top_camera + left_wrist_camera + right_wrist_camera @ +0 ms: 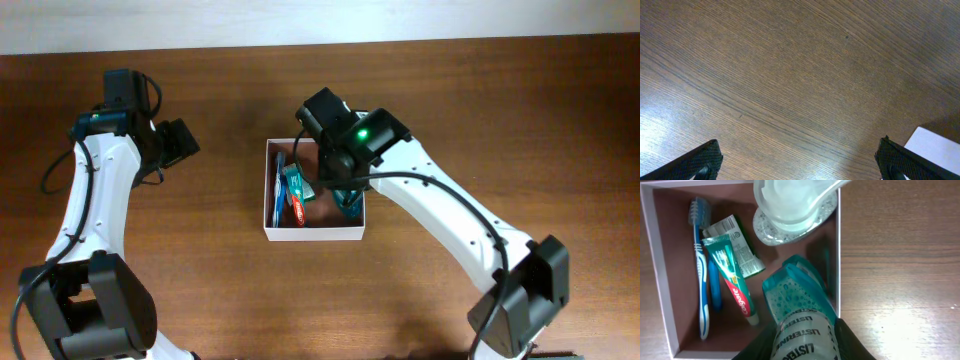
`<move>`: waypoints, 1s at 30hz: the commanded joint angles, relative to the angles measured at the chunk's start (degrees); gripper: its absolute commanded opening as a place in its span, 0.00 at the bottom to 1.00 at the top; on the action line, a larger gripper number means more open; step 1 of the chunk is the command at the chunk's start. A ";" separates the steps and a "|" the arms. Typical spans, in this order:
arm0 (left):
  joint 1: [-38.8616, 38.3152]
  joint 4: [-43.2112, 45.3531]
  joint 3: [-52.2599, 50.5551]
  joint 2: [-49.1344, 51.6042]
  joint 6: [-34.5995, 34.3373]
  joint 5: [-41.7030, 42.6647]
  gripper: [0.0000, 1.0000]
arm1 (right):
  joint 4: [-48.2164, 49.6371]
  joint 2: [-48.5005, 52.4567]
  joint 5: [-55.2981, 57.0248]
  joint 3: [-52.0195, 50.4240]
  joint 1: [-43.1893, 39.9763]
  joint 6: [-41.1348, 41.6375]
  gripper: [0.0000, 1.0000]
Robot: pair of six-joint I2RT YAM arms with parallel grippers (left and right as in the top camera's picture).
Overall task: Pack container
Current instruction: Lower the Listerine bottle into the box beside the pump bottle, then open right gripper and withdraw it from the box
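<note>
The container (313,236), a shallow white-walled box with a reddish-brown floor (675,255), sits mid-table. Inside lie a blue toothbrush (701,265) along the left wall, a green and red toothpaste tube (732,282) beside it, and a clear plastic bottle (790,205) at the far right corner. My right gripper (805,345) is shut on a teal mouthwash bottle (800,305), which points down into the box by its right wall. From overhead the right gripper (345,190) hangs over the box's right half. My left gripper (180,142) stands open over bare wood to the box's left.
Brown wooden table (790,65) all round the box. A white corner of the box (935,147) shows at the lower right of the left wrist view. A pale wall edge runs along the table's back.
</note>
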 commanded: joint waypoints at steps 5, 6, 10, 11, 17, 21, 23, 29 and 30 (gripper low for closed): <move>0.17 -0.04 0.79 -1.29 0.31 -0.44 0.99 | 0.48 2.23 2.01 0.17 0.33 0.59 0.34; 0.17 -0.02 0.79 -1.29 0.31 -0.44 0.99 | 0.50 2.43 2.01 0.17 0.33 0.59 0.35; 0.17 -0.04 0.79 -1.29 0.31 -0.44 0.99 | 0.48 2.58 1.97 0.20 0.33 0.37 0.38; 0.17 -0.04 0.79 -1.29 0.31 -0.44 0.99 | 0.46 2.49 1.95 0.20 0.33 0.37 0.39; 0.17 -0.04 0.79 -1.29 0.31 -0.44 0.99 | 0.44 2.23 1.79 0.72 0.31 -1.07 0.41; 0.17 -0.04 0.79 -1.29 0.31 -0.44 0.99 | -1.16 1.49 2.01 3.52 -0.07 -3.34 0.50; 0.17 -0.04 0.79 -1.29 0.31 -0.44 0.99 | -2.99 0.76 2.01 5.57 -0.59 -4.33 0.52; 0.17 -0.04 0.79 -1.29 0.31 -0.44 0.99 | -11.28 -3.02 1.51 13.35 -3.48 -8.76 0.63; 0.17 -0.04 0.79 -1.29 0.31 -0.44 0.99 | -12.17 -3.89 1.33 14.45 -3.72 -9.75 0.66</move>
